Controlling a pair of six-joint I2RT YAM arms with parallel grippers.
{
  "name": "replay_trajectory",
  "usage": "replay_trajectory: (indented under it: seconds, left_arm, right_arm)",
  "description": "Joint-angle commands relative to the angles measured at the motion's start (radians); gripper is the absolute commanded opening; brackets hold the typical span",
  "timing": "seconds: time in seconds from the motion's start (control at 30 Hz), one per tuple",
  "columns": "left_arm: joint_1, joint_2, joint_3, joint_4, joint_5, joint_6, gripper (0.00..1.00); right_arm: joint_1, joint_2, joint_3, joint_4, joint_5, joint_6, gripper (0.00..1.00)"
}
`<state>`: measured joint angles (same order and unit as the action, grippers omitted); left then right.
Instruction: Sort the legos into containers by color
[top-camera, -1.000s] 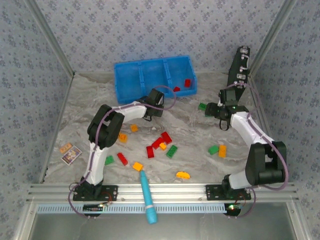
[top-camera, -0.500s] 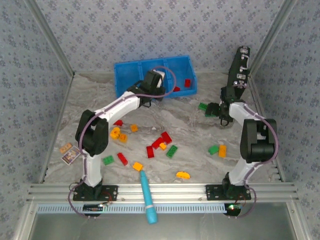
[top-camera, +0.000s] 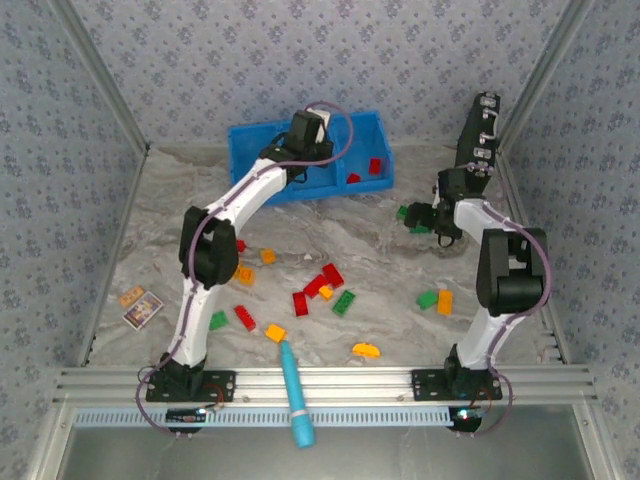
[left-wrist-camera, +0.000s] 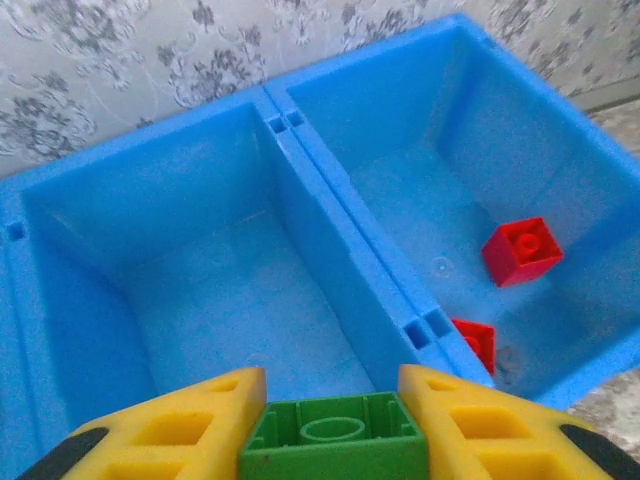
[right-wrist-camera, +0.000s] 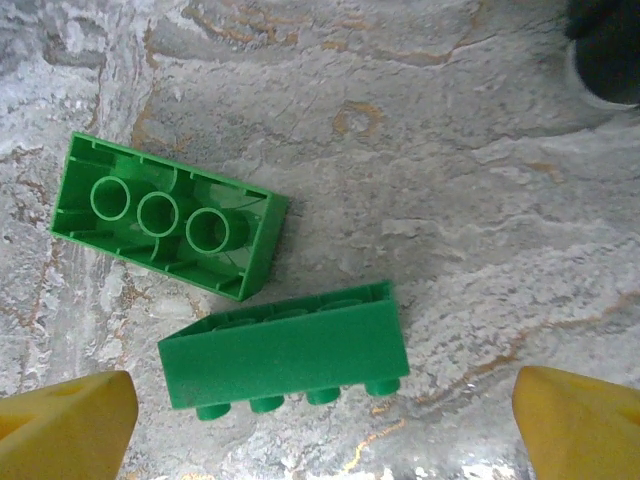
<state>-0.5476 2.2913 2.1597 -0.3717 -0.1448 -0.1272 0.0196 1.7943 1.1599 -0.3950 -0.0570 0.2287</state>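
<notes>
My left gripper is shut on a green lego, held above the blue tray at the near side of its middle container. That container looks bare. The right container holds two red legos. In the top view the left gripper hangs over the tray. My right gripper is open over two green legos on the table, at the right. More red, green and orange legos lie mid-table.
A teal stick lies across the front rail. An upright black case stands right behind the right arm. Small cards lie at the left edge. Papered walls close in the table on three sides.
The left arm has stretched from the tray's front edge to over the tray, carrying the green lego. The right gripper has opened wider over the two green legos.
</notes>
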Motion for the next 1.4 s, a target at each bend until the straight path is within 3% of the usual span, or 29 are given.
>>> replay_trajectory:
  seconds: [0.0,0.33,0.6,0.87,1.13,1.37]
  left_arm:
    - [0.0,0.063,0.116,-0.078,0.021,0.025,0.39]
    - [0.023,0.153,0.193,-0.134,0.038,-0.025,0.4]
    - [0.035,0.17,0.186,-0.147,0.044,-0.051,0.54]
    - [0.04,0.125,0.144,-0.15,0.042,-0.044,0.59]
    - [0.042,-0.026,0.012,-0.141,0.043,-0.007,0.6]
    - [0.048,-0.28,-0.246,-0.121,-0.006,0.04,0.62]
  right_arm:
    - [0.01,0.034,0.058,-0.028,0.005,-0.035,0.99]
    - [0.03,0.102,0.128,-0.074,0.058,-0.072,0.99]
    - [0.045,0.153,0.182,-0.123,0.055,-0.098,0.97]
    - [0.06,0.207,0.239,-0.189,0.115,-0.099,0.91]
    - [0.054,0.234,0.259,-0.227,0.149,-0.083,0.69]
    - [0.057,0.223,0.27,-0.243,0.151,-0.078,0.53]
